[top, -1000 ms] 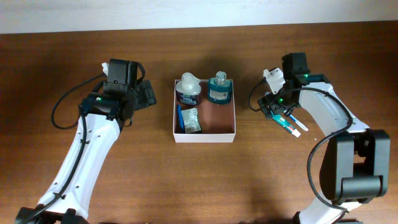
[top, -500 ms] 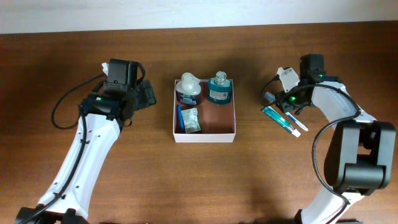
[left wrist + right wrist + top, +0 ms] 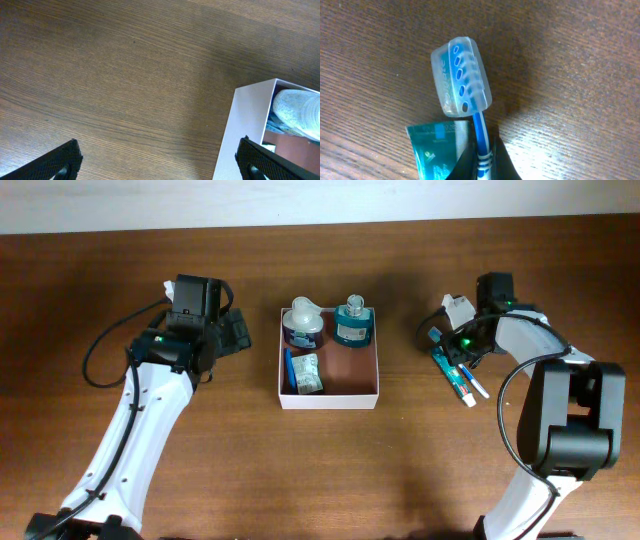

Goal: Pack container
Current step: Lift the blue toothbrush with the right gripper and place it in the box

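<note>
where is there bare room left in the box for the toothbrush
The container floor is bare in its right near part, bordered by the teal bottle behind, the small packet on the left and the white walls. The far row and left side are crowded. The toothbrush lies outside, right of it.

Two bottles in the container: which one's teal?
The bottle in the corner nearer the right arm; the other bottle is dark blue with a whitish cap.
</note>
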{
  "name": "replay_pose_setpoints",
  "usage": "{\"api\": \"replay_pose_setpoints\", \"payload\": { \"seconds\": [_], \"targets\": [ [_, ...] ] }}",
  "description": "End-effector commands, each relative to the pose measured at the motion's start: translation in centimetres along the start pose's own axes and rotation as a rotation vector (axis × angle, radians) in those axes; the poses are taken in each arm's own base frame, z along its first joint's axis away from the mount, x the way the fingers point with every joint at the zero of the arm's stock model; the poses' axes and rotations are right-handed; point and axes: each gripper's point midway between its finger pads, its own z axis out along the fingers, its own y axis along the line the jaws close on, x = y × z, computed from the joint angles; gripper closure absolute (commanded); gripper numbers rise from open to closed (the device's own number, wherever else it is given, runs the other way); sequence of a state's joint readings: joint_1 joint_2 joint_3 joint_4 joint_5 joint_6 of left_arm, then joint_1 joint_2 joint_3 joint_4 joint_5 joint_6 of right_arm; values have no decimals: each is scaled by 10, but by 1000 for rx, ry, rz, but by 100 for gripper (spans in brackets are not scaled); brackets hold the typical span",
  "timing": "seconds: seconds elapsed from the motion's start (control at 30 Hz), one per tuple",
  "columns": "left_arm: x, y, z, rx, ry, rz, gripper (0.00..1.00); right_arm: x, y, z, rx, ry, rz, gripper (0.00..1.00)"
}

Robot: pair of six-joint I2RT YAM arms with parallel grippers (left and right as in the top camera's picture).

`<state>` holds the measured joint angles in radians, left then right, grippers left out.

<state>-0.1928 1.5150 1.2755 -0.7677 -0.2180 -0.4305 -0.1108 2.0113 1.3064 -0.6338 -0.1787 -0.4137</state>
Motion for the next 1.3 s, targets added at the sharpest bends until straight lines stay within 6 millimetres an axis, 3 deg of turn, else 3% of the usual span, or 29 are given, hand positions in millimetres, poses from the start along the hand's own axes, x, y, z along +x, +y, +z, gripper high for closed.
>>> {"api": "replay_pose_setpoints", "payload": {
  "seconds": [0.0,0.1,0.17,0.2,0.23,0.27,0.33,0.43,0.53,0.6,0.63,0.73,0.9,1.27],
  "targets": [
    [-1,4,2,-16,0,-5,1,-18,-2,-25,1,-25,27,96],
    [-1,4,2,-16,0,-5,1,-38,1,-77,-1,-32,25,96],
    [-1,4,2,-16,0,-5,1,-54,4,-125,8,-61,99,96],
    [-1,4,2,-16,0,-5,1,-58,17,-156,-33,-72,127,96],
    [-1,4,2,-16,0,-5,1,-58,45,-177,-126,-84,114,96],
    [-1,4,2,-16,0,-6,1,-56,59,-183,-168,-80,102,96],
    [-1,4,2,-16,0,-5,1,-51,79,-184,-210,-47,85,96],
    [-1,4,2,-16,0,-5,1,-44,125,-175,-262,31,45,96],
    [-1,4,2,-16,0,-5,1,-46,181,-170,-296,62,-43,96],
    [-1,4,2,-16,0,-5,1,-47,203,-168,-308,66,-65,96],
    [-1,4,2,-16,0,-5,1,-53,229,-165,-322,45,-105,96],
    [-1,4,2,-16,0,-6,1,-59,252,-160,-329,22,-142,96],
    [-1,4,2,-16,0,-5,1,-62,258,-145,-238,12,-97,96],
    [-1,4,2,-16,0,-5,0,-65,263,-111,-244,-16,-117,96]
  ]
}}
